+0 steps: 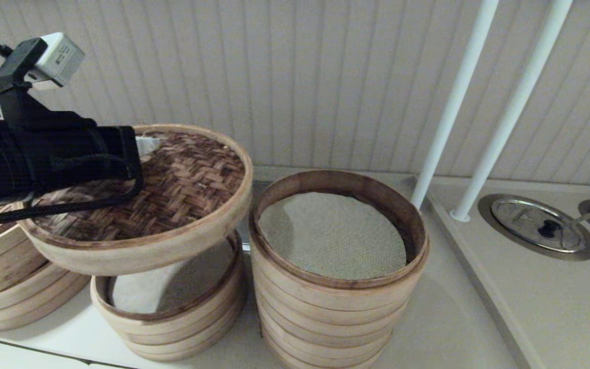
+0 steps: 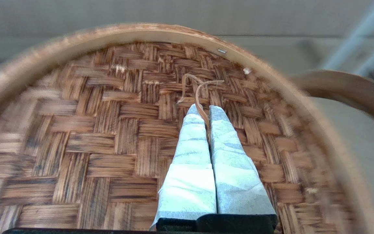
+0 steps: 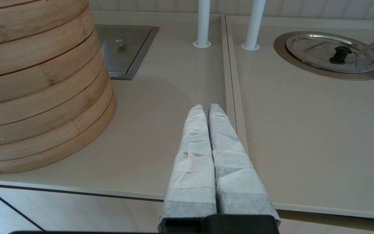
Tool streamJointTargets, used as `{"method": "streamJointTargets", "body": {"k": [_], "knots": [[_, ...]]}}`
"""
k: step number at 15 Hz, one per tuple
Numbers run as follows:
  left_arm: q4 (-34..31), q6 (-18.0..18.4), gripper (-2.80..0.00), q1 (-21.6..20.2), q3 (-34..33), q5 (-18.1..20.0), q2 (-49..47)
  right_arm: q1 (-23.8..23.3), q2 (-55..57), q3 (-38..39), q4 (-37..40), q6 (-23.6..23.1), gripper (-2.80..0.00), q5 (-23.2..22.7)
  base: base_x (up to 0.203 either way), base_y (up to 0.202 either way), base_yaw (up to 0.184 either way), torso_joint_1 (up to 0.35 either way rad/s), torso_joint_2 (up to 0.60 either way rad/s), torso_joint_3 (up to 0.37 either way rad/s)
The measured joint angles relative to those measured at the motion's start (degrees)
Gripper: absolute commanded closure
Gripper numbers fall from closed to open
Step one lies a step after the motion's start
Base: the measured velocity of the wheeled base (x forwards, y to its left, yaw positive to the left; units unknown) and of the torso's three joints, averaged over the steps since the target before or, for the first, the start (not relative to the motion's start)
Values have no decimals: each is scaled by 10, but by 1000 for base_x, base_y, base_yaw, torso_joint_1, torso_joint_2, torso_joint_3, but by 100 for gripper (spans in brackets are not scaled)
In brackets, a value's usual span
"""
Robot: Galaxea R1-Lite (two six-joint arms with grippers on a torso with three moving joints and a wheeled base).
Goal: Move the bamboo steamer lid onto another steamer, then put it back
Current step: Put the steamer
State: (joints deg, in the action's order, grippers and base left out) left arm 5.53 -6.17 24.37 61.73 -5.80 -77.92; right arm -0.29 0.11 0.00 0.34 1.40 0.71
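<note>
The bamboo steamer lid (image 1: 187, 189) hangs tilted in the air, its dark woven top inside a pale rim, above a shorter steamer stack. My left gripper (image 2: 205, 110) lies over the weave (image 2: 109, 136), shut on the thin bamboo handle strip (image 2: 200, 97) at the lid's middle. In the head view its black arm covers the lid's left part, and only a white fingertip (image 1: 145, 145) shows. Another steamer (image 1: 336, 297), the tall stack with grey-green mesh, stands uncovered just right of the lid; its rim (image 2: 352, 87) is also in the left wrist view. My right gripper (image 3: 205, 109) is shut and empty, near the counter's front edge, right of the tall stack (image 3: 37, 81).
Under the lid stands a shorter stack (image 1: 172, 318) with a white cloth liner. A third stack (image 1: 3, 282) sits at the far left. Two white poles (image 1: 454, 102) rise behind the tall steamer. A round metal cover (image 1: 538, 225) and a square steel hatch (image 3: 122, 48) are set in the counter.
</note>
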Motion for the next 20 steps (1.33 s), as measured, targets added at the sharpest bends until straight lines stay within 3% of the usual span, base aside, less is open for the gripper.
{"method": "streamJointTargets", "body": {"k": [10, 20], "knots": [[13, -1, 0, -81, -70, 61, 46, 1, 0, 0, 0, 0, 0, 0, 0, 0, 0, 0, 0, 0], [66, -2, 0, -96, -137, 65, 53, 0, 0, 0, 0, 0, 0, 0, 0, 0, 0, 0, 0, 0]]}}
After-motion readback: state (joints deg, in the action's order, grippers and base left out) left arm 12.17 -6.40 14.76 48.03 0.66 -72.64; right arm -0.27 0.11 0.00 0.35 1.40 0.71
